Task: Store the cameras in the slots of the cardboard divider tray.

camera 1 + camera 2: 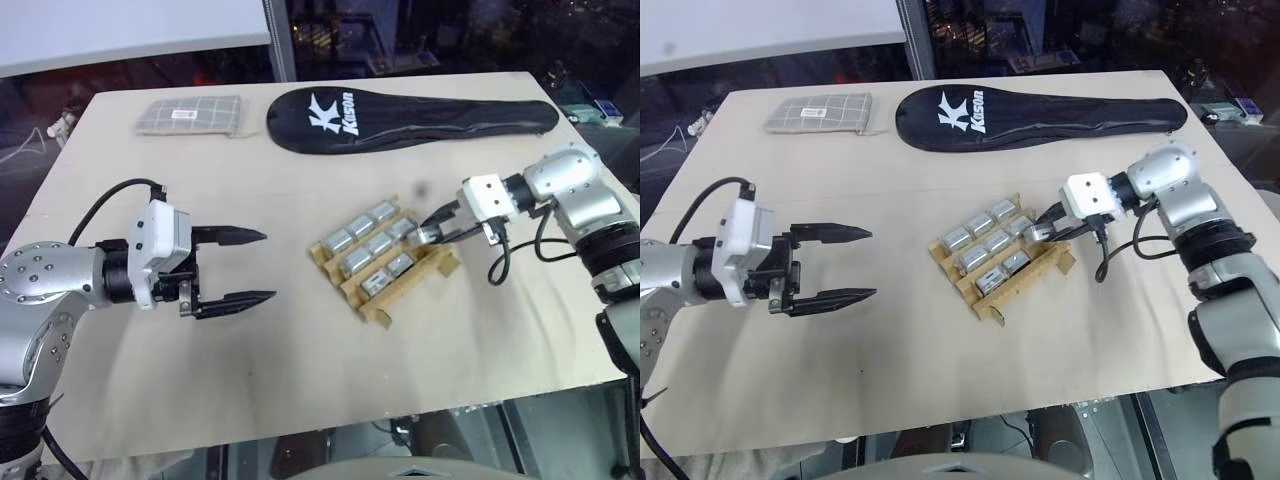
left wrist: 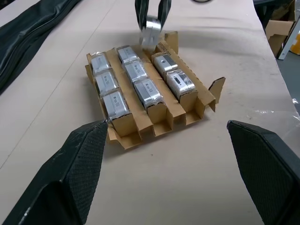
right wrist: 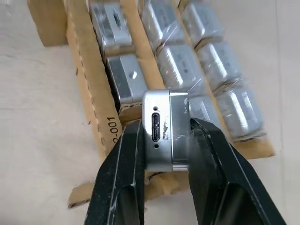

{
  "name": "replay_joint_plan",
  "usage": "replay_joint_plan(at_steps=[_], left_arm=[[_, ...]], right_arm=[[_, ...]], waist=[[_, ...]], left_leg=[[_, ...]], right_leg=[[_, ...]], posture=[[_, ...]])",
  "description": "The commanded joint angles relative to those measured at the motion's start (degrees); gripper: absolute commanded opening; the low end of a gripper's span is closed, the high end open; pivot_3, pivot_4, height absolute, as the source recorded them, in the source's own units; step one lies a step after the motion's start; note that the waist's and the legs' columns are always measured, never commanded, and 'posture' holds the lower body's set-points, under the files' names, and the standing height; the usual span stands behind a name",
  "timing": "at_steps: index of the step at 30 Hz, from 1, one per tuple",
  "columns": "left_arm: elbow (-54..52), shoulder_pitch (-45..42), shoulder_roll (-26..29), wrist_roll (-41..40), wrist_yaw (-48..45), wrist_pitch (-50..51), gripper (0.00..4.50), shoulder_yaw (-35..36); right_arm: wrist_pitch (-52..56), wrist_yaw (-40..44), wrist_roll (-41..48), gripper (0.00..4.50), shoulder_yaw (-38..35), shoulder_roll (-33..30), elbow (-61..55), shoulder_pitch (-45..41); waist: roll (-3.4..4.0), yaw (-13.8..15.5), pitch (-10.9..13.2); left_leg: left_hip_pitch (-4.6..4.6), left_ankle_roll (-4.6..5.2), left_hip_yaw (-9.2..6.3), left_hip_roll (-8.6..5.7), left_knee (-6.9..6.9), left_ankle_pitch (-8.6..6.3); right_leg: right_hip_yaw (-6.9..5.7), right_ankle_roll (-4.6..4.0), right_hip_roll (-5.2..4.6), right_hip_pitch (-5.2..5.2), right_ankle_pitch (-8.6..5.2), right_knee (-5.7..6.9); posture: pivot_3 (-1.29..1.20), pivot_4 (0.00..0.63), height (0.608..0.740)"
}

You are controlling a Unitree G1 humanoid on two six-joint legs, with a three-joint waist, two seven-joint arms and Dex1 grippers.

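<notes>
- Nearest, at the lower left of the head view, the left hand (image 1: 235,267) hangs over bare worktop (image 1: 300,380), its two black fingers spread wide with nothing between them, pointing toward the tray.
- Right of centre sits the tray (image 1: 383,262), a tan cardboard rack lying at an angle, well apart from the left hand.
- Eight cameras lie in its slots: three in each of two rows and two in the third row (image 2: 172,74).
- At the right of the frame the right hand (image 1: 432,233) is clenched on a camera (image 3: 165,131), a silver block with a port on its end face, pinched by its two sides.
- That held camera hangs just above the tray's end, over the row with two cameras; whether it touches the cardboard I cannot tell.
- Along the top of the frame lie a black case (image 1: 410,115) with white lettering and, to its left, a grey gridded pad (image 1: 190,115).
</notes>
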Motion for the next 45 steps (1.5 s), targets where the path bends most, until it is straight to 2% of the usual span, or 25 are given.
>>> replay_joint_plan(at_steps=[1,7,13,24,37,44,45], left_arm=[[-0.95,-0.56,-0.05,-0.23,0.06,-0.74,4.21,0.13],[-0.74,-0.89,-0.08,-0.08,0.12,-0.81,4.21,-0.13],[-0.99,-0.48,-0.02,-0.07,0.24,-0.79,4.21,0.28],[-2.4,1.56,0.03,-0.76,0.56,-0.31,4.21,2.29],[-2.93,2.42,0.25,-1.15,0.85,-0.04,4.21,2.95],[-3.69,3.7,0.26,-1.46,1.14,0.19,4.21,3.92],[-3.78,3.85,0.26,-1.5,1.2,0.21,4.21,4.0]], right_arm=[[0.74,2.25,2.74,0.72,4.17,-3.57,-5.4,-3.07],[-0.72,2.25,2.96,0.72,13.47,-7.35,-7.58,-7.08],[-1.27,2.25,2.83,0.72,18.96,-5.11,-2.36,-10.96],[-6.11,2.25,1.22,0.72,20.64,1.19,7.16,-14.61],[-7.82,2.25,-0.05,0.72,25.63,3.64,11.67,-16.21],[-9.92,2.25,-0.01,0.72,23.02,6.54,14.37,-15.48],[-10.63,2.25,-0.31,1.74,21.81,7.18,15.28,-15.46]], waist=[[0.0,-0.01,0.0],[0.02,-0.04,0.01],[0.04,-0.04,0.02],[0.06,-0.01,0.03],[0.08,-0.02,0.05],[0.09,-0.25,0.05],[0.09,-0.29,0.06]], left_leg=[[0.01,0.0,0.0,0.0,0.0,0.0],[0.02,0.0,0.02,0.01,0.0,0.0],[-0.01,0.0,0.03,0.0,0.0,0.0],[-0.04,0.0,0.02,0.01,-0.01,0.0],[-0.04,0.0,0.0,0.0,-0.01,0.0],[-0.03,0.0,0.0,0.01,-0.01,0.0],[-0.02,0.0,0.01,0.02,-0.02,0.0]], right_leg=[[0.0,0.0,0.0,0.0,0.0,0.0],[0.0,0.01,0.0,-0.02,-0.01,0.01],[0.0,0.0,0.0,-0.04,-0.01,0.0],[-0.01,-0.01,0.0,-0.06,0.0,0.0],[-0.02,-0.01,-0.01,-0.06,0.0,0.0],[-0.02,-0.01,0.0,-0.07,0.0,0.01],[-0.02,-0.01,0.0,-0.07,0.0,0.01]], posture=[[0.0,0.15,0.74],[0.0,0.15,0.74],[0.0,0.15,0.74],[0.0,0.15,0.74],[0.0,0.15,0.74],[0.0,0.15,0.74],[0.0,0.15,0.74]])
